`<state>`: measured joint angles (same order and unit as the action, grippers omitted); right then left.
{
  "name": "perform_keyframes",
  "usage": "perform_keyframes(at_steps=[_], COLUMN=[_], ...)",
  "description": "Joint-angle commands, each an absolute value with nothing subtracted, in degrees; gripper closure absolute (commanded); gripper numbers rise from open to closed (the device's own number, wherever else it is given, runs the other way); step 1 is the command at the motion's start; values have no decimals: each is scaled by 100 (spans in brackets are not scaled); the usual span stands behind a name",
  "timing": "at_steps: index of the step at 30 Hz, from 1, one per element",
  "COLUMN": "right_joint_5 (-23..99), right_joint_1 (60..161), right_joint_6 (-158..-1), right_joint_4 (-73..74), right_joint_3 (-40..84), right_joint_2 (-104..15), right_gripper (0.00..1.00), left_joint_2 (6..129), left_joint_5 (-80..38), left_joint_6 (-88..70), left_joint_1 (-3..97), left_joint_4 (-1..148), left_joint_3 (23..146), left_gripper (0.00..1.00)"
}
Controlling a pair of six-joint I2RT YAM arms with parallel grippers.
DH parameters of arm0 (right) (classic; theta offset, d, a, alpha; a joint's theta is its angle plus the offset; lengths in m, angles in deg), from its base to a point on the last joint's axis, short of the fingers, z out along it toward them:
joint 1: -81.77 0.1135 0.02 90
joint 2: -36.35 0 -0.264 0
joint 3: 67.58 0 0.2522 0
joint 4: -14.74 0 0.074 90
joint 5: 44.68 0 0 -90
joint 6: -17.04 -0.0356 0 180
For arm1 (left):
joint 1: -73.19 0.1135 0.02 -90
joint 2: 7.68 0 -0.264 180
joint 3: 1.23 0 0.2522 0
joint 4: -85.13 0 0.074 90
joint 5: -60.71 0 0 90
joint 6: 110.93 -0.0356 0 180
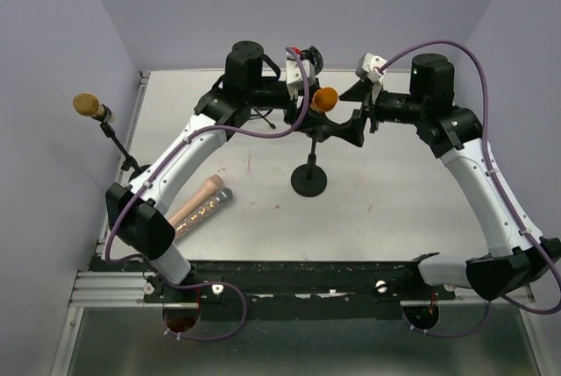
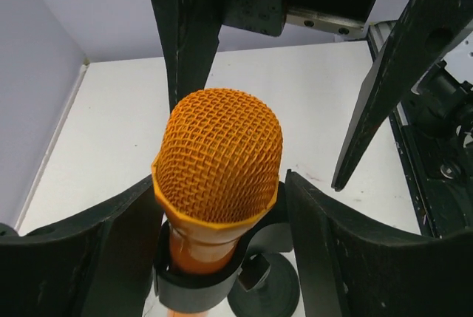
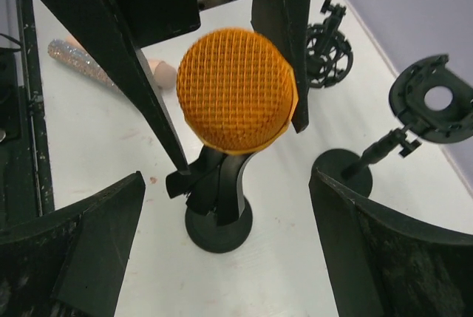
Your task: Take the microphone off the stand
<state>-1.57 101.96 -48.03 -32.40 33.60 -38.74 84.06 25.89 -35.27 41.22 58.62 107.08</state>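
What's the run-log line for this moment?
phase: pre-grasp | orange microphone: seated in stand clip | left gripper: open, around mic head | right gripper: open, opposite side

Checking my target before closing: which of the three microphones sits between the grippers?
The orange mesh-headed microphone, clipped in the central black stand. The tan-headed one is far left; the pink glittery one lies flat.

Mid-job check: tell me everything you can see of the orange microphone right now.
The orange microphone has a rounded mesh head over a smooth orange body that looks plastic. It stands roughly upright, head up, its body seated in the black clip of the round-based stand mid-table. The left tool brackets it closely just below the head; contact cannot be told. The right tool gapes wide beside it, apart.
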Motion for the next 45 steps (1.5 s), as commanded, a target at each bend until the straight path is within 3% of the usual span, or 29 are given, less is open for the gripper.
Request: perform_keyframes(at_steps=[1, 4, 10, 14, 17, 20, 23, 25, 28, 36, 45], right_joint_5=[199, 260, 340, 313, 313, 156, 164, 199, 190, 296, 383], right_joint_1=[10225, 10216, 10216, 10225, 10216, 10216, 10216, 10216, 10207, 10207, 10207], right_joint_6=[-4948, -5133, -5248, -5073, -4949, -4949, -4940, -4931, -4914, -4844, -4984], right_joint_4=[-3638, -3444, -3110, -2943, -2952, -2960, -3004, -3074, -3092, -3277, -3250], right_joint_3=[2960, 2775, 2608, 2468, 2379, 2406, 2441, 2476, 2485, 2353, 2098], right_joint_2=[-3617, -3555, -3616, -3713, -3827, -3906, -4002, -4064, -4038, -3924, -3660], right_gripper=[0, 0, 0, 0, 0, 0, 0, 0, 0, 0, 0], left_joint_2=[8609, 8627, 8206, 7697, 7564, 7599, 7660, 7660, 7617, 8283, 9013], left_joint_5=[2916, 2802, 1768, -40, -686, -810, -566, -145, 698, 2449, 3039], left_joint_6=[-3623, -3228, -2796, -3032, -3130, -2981, -2726, -2716, -2900, -3146, -3710], left_joint_1=[3997, 3997, 3962, 3743, 3663, 3636, 3654, 3654, 3697, 4014, 4032], left_joint_4=[5853, 6204, 6644, 6847, 6812, 6575, 6434, 6477, 6740, 6084, 5301], left_joint_3=[10939, 10921, 10492, 9921, 9743, 9814, 9884, 9849, 9630, 10427, 11544], left_gripper=[33, 54, 83, 84, 85, 82, 44, 31, 24, 21, 26])
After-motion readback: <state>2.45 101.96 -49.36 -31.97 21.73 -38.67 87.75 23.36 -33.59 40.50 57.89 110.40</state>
